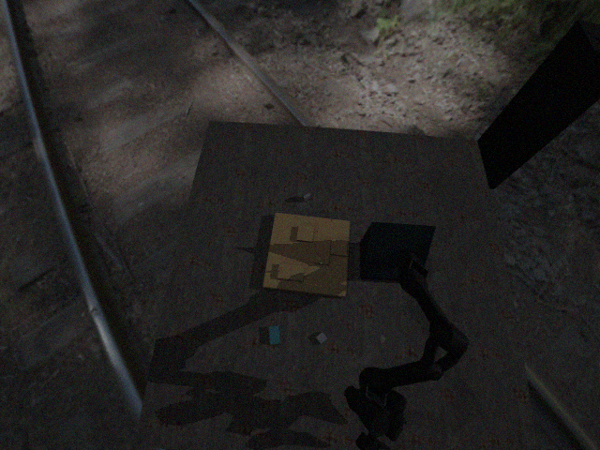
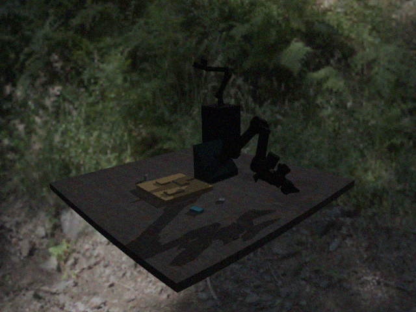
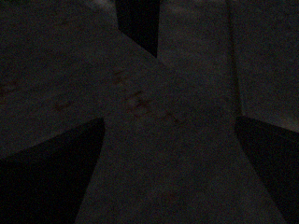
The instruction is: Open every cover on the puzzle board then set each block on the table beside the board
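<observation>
The tan puzzle board (image 1: 334, 283) (image 2: 147, 191) lies in the middle of the table, with several flat covers (image 1: 304, 234) (image 2: 173, 190) on top. The dim light hides whether any well still holds a block. A teal block (image 1: 275, 335) (image 2: 196, 209) and a small grey block (image 1: 320, 337) (image 2: 220, 200) lie on the table in front of the board. Another small grey block (image 1: 305, 197) (image 2: 144, 177) lies behind it. My gripper (image 1: 415, 267) (image 3: 169, 123) is open and empty. It hangs over bare table to the right of the board, beside a dark box.
A dark box (image 1: 395, 249) (image 2: 211, 161) stands right of the board, close to my arm (image 1: 443, 338) (image 2: 259, 134). A taller dark block (image 2: 220, 124) with a camera rig stands behind it. Heavy arm shadows fall across the front of the table (image 1: 232, 159) (image 2: 101, 188).
</observation>
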Controlling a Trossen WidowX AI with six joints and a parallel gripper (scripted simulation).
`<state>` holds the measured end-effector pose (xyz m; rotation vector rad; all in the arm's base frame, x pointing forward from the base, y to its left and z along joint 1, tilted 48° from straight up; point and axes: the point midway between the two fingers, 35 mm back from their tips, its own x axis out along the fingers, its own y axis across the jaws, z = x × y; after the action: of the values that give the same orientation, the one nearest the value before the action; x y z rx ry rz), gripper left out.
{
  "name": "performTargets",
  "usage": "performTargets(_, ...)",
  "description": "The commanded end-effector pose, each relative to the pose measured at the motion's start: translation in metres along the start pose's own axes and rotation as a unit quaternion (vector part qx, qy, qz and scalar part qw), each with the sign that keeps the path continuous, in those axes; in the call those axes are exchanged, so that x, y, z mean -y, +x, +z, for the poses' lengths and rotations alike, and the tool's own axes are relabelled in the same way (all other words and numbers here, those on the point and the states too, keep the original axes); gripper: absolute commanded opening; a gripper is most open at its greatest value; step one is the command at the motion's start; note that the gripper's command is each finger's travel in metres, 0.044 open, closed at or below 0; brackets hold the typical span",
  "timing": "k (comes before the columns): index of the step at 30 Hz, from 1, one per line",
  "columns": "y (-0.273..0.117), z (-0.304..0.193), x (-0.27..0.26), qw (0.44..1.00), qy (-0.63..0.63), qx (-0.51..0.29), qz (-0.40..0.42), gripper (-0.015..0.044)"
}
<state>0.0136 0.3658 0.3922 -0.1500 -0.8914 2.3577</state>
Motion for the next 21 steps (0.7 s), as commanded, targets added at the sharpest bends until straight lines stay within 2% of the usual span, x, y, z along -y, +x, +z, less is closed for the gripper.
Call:
performTargets(1,0.000,0.000,0.000,1.000,0.001,0.000,-0.001,0.0374)
performTargets(15,-0.023,-0.023,0.017,0.997,0.036,-0.031,-0.067,0.0006)
performTargets(21,-0.039,-0.040,0.027,0.993,0.040,-0.053,-0.100,0.0000)
